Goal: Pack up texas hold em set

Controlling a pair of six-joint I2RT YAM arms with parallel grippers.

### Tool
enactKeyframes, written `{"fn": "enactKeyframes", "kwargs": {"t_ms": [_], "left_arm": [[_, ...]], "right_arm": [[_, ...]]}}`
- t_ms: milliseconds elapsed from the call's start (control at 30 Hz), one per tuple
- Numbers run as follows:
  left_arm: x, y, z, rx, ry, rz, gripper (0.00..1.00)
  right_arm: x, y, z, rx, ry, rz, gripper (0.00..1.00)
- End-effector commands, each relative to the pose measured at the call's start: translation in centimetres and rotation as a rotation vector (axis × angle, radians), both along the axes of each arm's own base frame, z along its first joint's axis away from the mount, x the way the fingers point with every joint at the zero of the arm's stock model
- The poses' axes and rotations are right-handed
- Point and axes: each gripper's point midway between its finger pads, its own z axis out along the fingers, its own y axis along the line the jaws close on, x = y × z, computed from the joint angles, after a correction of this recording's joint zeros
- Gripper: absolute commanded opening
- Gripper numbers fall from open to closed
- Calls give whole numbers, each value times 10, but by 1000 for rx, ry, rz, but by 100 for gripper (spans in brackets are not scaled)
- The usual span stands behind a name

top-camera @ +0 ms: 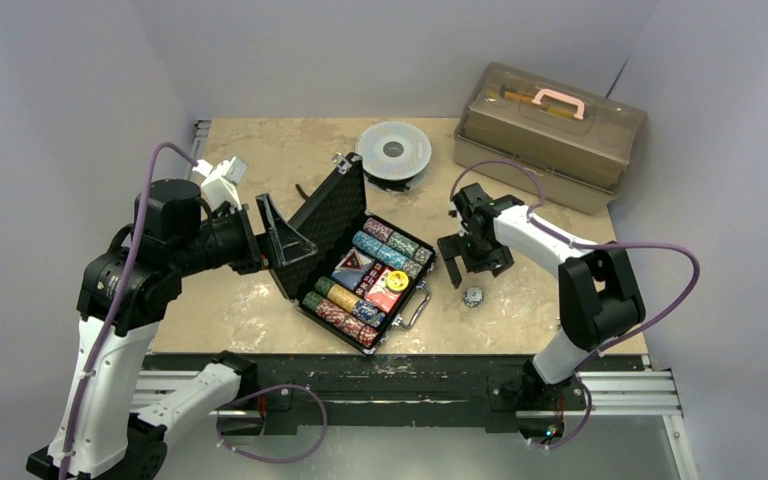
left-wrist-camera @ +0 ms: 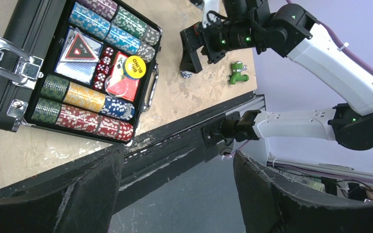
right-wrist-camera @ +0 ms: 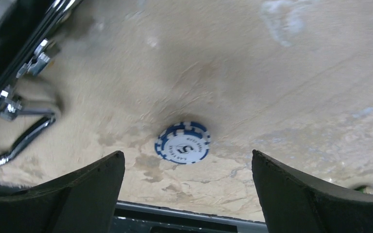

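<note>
The black texas hold em set case (top-camera: 332,205) stands open mid-table, lid raised. Its tray (left-wrist-camera: 9,104) holds rows of multicoloured chips (left-wrist-camera: 85,97), card decks, red dice and a yellow disc (left-wrist-camera: 135,65). A small stack of blue-and-white chips (right-wrist-camera: 183,142) lies on the table right of the case's silver handle (right-wrist-camera: 22,141). My right gripper (right-wrist-camera: 187,194) hovers open just above that stack, touching nothing; it also shows in the top view (top-camera: 473,266). My left gripper (top-camera: 293,248) hangs open and empty beside the lid's left side, with only the table edge between its fingers (left-wrist-camera: 85,194).
A translucent brown toolbox (top-camera: 548,132) with a pink handle sits at the back right. A round grey spool (top-camera: 393,152) stands behind the case. A small green piece (left-wrist-camera: 238,73) lies near the right gripper, close to the table's front edge (left-wrist-camera: 194,121).
</note>
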Motion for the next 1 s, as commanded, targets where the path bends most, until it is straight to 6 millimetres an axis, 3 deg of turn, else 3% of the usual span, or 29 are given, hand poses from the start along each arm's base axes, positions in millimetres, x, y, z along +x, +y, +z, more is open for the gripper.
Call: {"fn": "enactKeyframes", "kwargs": {"t_ms": [0, 467, 633, 967], "left_arm": [[0, -8, 5, -21, -36, -56, 80], [-9, -4, 6, -9, -37, -68, 80], [-10, -1, 9, 6, -50, -63, 80], [-9, -1, 8, 11, -41, -59, 80]], "right_arm": [[-19, 9, -3, 51, 40, 202, 99], [-23, 8, -37, 29, 134, 257, 91], [-27, 1, -46, -11, 176, 272, 82], [-25, -1, -36, -21, 141, 271, 65]]}}
